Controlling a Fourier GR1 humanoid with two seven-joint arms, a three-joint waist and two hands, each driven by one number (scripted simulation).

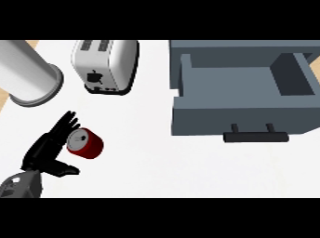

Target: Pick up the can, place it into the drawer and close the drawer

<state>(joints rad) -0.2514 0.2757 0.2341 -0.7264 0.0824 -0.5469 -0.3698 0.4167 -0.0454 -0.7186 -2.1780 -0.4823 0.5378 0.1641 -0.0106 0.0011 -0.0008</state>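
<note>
White counter (156, 148), drawer (245, 118) open upper right. Your left hand (46, 149), lower left: fingers spread beside the can (89, 145), holding nothing.

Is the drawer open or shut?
Open: the drawer is pulled out from its cabinet, its bare inside showing.

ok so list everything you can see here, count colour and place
can: 1, red with silver end, standing upright, lower left
toaster: 1, white and silver, top, left of centre
cylinder: 1, pale grey, large, top left
drawer: 1, grey, pulled open, right side
handle: 1, black, on the drawer's front
counter: 1, white, beneath it all
left hand: 1, black, fingers straight, beside the can
forearm: 1, grey, bottom left corner
</note>
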